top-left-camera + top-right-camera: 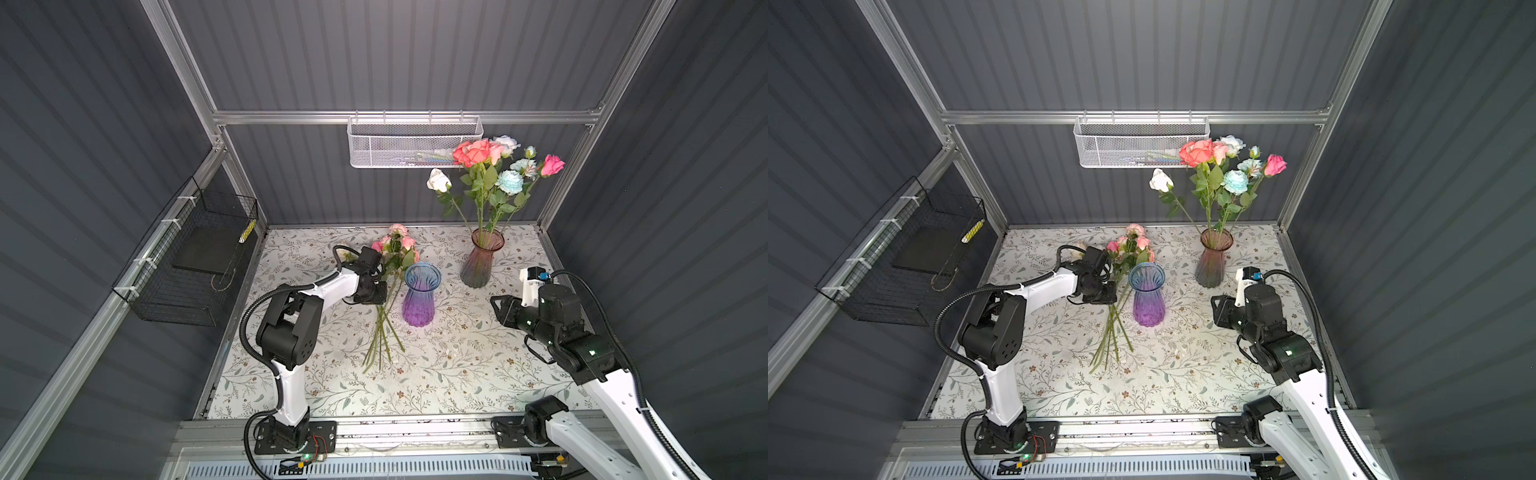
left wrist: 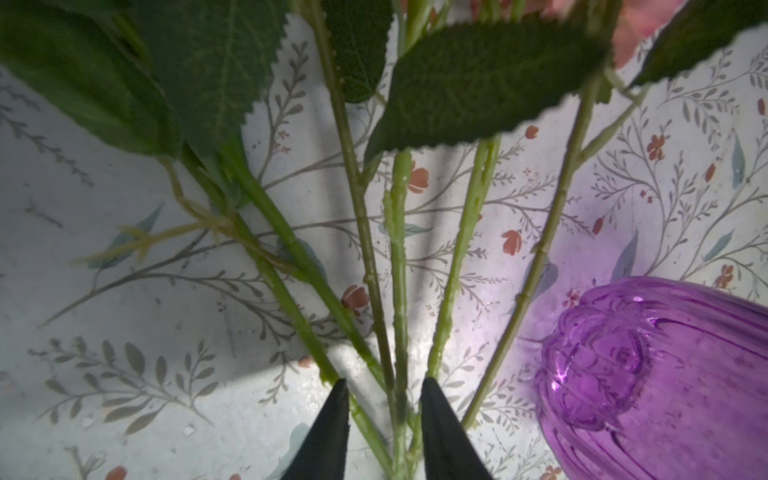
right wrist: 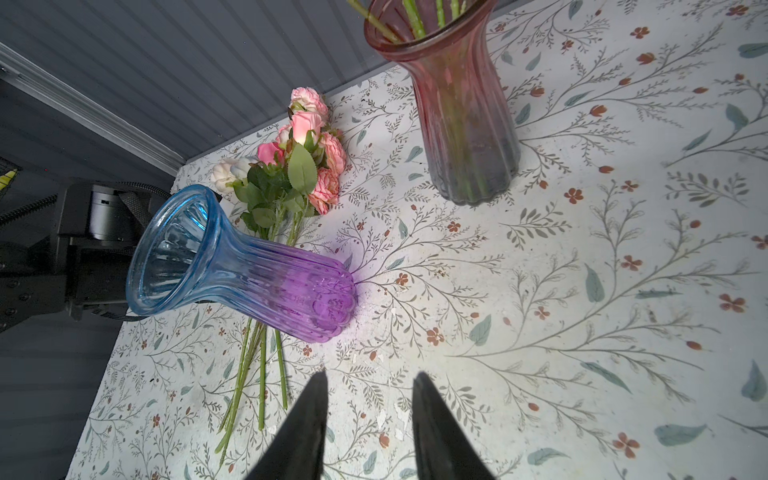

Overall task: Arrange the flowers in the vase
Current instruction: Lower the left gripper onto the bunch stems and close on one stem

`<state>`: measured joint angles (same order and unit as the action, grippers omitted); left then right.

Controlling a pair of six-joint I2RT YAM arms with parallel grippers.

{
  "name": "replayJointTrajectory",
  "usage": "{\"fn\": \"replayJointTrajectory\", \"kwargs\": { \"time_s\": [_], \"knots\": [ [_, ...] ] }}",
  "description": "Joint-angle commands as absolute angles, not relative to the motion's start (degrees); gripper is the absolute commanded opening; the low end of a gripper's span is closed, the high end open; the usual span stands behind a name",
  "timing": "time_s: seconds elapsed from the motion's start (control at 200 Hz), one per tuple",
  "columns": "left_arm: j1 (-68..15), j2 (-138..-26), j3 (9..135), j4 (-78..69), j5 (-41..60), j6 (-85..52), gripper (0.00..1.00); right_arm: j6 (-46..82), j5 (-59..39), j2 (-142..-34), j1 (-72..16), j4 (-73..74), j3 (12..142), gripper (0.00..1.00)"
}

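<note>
Black fingertips (image 2: 328, 436) of the left pincer (image 2: 385, 380) sit closest to its wrist camera. They stand apart with several green stems (image 2: 399, 270) running between them, astride but not visibly clamped. The stems belong to a loose bunch of flowers (image 1: 383, 324) lying about midway on the surface (image 1: 457, 374), blooms toward the back edge and cut ends toward the front. It lies just beside the empty blue-and-purple vase (image 1: 419, 297), on the side facing the left edge. Near the back right corner a pink vase (image 1: 481, 259) already holds tall blooms (image 1: 494, 174). The right pincer (image 3: 370, 376) hangs open and empty near the right edge.

The step in hand looks like picking from the bunch. Next the left pincer must close on one or a few stems, lift them clear of the rest, and tip the cut ends into a vase mouth — probably the empty one.
</note>
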<state>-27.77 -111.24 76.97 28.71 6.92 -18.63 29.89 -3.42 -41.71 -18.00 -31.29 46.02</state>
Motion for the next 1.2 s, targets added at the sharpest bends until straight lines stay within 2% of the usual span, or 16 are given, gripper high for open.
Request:
{"fn": "replayJointTrajectory", "kwargs": {
  "time_s": [0.0,0.11,0.28,0.395,0.66,0.76,0.965,1.195],
  "knots": [
    [-27.6,-113.9,79.3,30.1,7.2,-17.9,0.29,29.4,-2.8,-41.5,-18.3,-31.1,45.2,0.37],
    [-27.6,-115.0,79.2,30.5,6.9,-17.6,0.27,29.5,-2.7,-41.1,-18.3,-31.5,45.2,0.37],
    [-27.6,-114.7,78.8,30.3,6.8,-17.3,0.12,30.0,-2.5,-40.4,-18.3,-31.9,44.8,0.37],
    [-27.6,-113.5,78.7,30.3,7.1,-17.4,0.07,30.3,-2.6,-39.8,-18.3,-31.8,44.3,0.37],
    [-27.6,-108.6,79.0,32.0,6.3,-17.0,0.09,30.3,-3.0,-40.5,-18.3,-31.3,44.6,0.38],
    [-27.5,-108.5,79.0,32.5,6.1,-16.3,0.08,30.5,-3.4,-40.9,-18.4,-30.9,44.6,0.38],
    [-27.5,-110.0,78.5,32.4,6.7,-15.9,0.12,30.3,-3.2,-40.3,-18.4,-31.2,44.2,0.38],
    [-27.4,-110.3,78.0,31.7,7.6,-16.0,0.07,30.1,-3.0,-39.7,-18.4,-31.7,44.2,0.39]
  ]
}}
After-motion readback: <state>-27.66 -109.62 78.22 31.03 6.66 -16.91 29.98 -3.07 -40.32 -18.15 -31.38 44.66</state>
